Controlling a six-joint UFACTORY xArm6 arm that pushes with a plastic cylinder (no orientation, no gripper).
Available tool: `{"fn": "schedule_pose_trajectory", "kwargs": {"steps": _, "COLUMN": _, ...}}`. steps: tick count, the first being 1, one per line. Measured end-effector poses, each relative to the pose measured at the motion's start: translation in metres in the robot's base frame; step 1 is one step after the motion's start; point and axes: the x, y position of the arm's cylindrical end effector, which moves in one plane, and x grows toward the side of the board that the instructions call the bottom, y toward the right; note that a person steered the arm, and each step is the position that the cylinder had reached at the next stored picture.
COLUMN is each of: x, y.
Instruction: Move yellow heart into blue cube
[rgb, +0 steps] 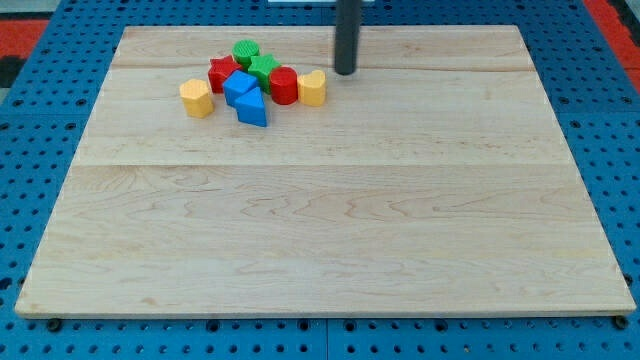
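Camera view: my tip (346, 72) stood just up and to the right of the yellow heart (312, 88), which sat at the cluster's right edge near the surface's (320, 230) top. A red cylinder (284, 86) lay between heart and blue cube (240, 86). The heart's pointing direction was unclear. No gripper existed; the rod held nothing.

My tip (346, 72) ends a straight, smooth, dark grey rod (round, unmarked).
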Motion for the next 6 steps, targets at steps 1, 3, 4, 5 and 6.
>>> {"fn": "schedule_pose_trajectory", "kwargs": {"steps": 1, "x": 0.019, "y": -0.006}}
{"fn": "schedule_pose_trajectory", "kwargs": {"steps": 3, "x": 0.055, "y": 0.007}}
{"fn": "schedule_pose_trajectory", "kwargs": {"steps": 4, "x": 0.061, "y": 0.029}}
{"fn": "schedule_pose_trajectory", "kwargs": {"steps": 5, "x": 0.063, "y": 0.025}}
{"fn": "schedule_pose_trajectory", "kwargs": {"steps": 6, "x": 0.082, "y": 0.019}}
